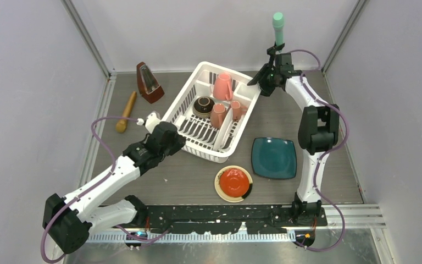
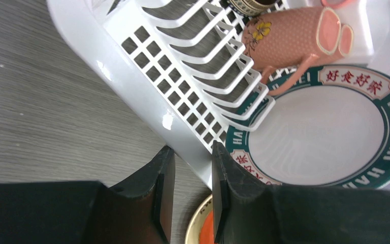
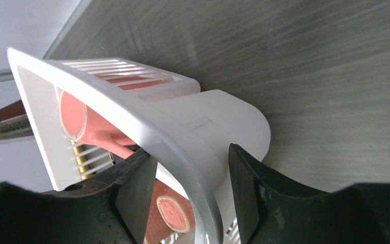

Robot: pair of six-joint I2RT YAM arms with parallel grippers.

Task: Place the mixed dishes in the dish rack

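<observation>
The white dish rack [image 1: 211, 110] stands mid-table. It holds three pink mugs [image 1: 223, 86] [image 1: 218, 115], the small brown bowl [image 1: 203, 106] and the teal-rimmed white plate [image 2: 330, 132], which stands upright in the slots. The cream plate with red centre [image 1: 233, 183] lies on the table in front of the rack. My left gripper [image 2: 193, 152] is at the rack's near-left wall [image 2: 147, 86], jaws a little apart, with the wall gripped between the pads. My right gripper [image 3: 190, 152] is open and straddles the rim of the rack's far-right corner [image 3: 223, 117] without touching it. A mug [image 3: 81, 119] shows inside.
A teal square plate [image 1: 274, 158] lies right of the rack. A wooden stick [image 1: 125, 113] and a brown metronome-like object [image 1: 149, 82] sit at the back left. A green-capped post [image 1: 278, 25] is fixed to the right gripper. Walls close in on three sides.
</observation>
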